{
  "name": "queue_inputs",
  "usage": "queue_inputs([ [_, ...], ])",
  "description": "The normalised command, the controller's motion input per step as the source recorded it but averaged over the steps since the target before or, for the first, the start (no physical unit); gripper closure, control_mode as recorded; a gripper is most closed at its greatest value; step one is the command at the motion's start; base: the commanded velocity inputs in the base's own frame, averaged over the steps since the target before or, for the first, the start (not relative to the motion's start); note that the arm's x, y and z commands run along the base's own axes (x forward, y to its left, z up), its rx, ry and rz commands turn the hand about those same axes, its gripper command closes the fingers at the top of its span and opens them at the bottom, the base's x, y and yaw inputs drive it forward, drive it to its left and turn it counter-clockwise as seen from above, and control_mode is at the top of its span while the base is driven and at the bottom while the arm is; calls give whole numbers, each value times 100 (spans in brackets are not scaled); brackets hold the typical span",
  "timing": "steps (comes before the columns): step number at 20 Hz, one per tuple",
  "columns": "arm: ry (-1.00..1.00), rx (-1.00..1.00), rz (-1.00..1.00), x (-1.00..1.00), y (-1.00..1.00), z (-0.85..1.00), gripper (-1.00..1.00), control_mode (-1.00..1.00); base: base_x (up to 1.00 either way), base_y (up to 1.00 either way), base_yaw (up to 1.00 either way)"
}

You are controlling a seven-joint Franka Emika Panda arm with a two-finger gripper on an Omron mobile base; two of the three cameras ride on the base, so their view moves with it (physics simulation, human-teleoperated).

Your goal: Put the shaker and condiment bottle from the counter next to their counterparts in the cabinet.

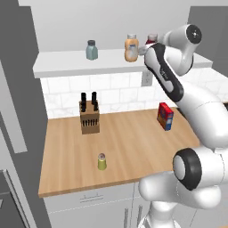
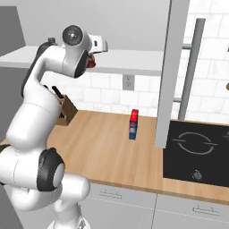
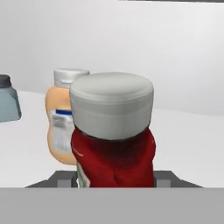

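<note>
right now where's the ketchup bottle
Up at the cabinet shelf, in the gripper, just right of the orange bottle; the hand view shows the ketchup bottle close up.

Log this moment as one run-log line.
pincer: shut on ketchup bottle, raised at shelf | beside it: orange sauce bottle | yellow-green shaker: upright on counter, not yet moved

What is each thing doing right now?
red bottle: upright, held at the shelf.
gripper: shut on the red bottle.
orange bottle: standing on the shelf.
blue-grey shaker: standing on the shelf.
yellow-green shaker: standing on the counter.
</note>
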Motion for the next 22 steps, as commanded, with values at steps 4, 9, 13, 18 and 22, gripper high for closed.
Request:
queue_inputs([
  [4, 6, 0, 6, 47, 0, 0, 100, -100, 0, 0, 0],
  [9, 2, 0, 6, 48, 0, -3, 100, -100, 0, 0, 0],
  [13, 0, 0, 3, 34, 0, -19, 100, -100, 0, 0, 0],
  [18, 0, 0, 1, 5, 0, -38, 100, -100, 0, 0, 0],
  [22, 0, 0, 0, 0, 0, -59, 100, -100, 0, 0, 0],
])
